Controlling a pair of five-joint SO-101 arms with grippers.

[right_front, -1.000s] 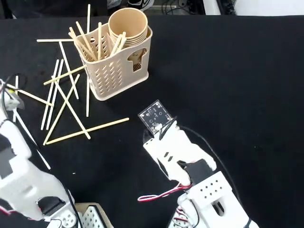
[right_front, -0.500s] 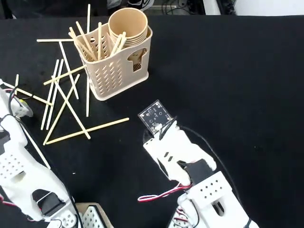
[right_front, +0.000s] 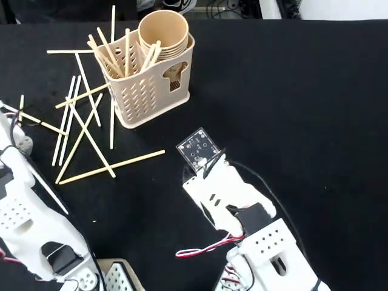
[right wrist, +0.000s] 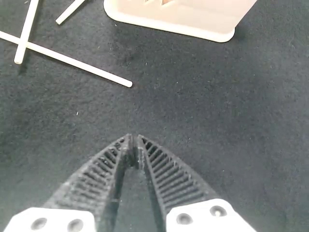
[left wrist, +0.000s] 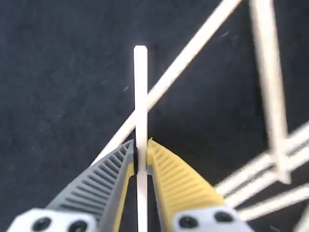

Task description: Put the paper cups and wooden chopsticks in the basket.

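Basket (right_front: 151,85) stands on the black table (right_front: 291,91), seen from up high. Paper cups (right_front: 163,29) sit stacked inside it. Some wooden chopsticks (right_front: 109,54) poke out of it beside the cups. Loose chopsticks (right_front: 85,133) lie crossed on the table next to the basket. The left arm (right_front: 24,212) is at the table's edge near those loose sticks. The right arm (right_front: 233,197) is out in the middle, nearer the front than the basket.

From the left wrist, the left gripper (left wrist: 141,145) is pinching one chopstick (left wrist: 140,92) between its two tips. This stick points straight out past the tips. It crosses over another stick (left wrist: 193,46) that lies on the table.

From the right wrist, the right gripper (right wrist: 131,140) has its tips pressed together with nothing between them. It is over bare table. The basket's bottom edge is a little way off, and a long stick (right wrist: 67,60) lies on the table near it.
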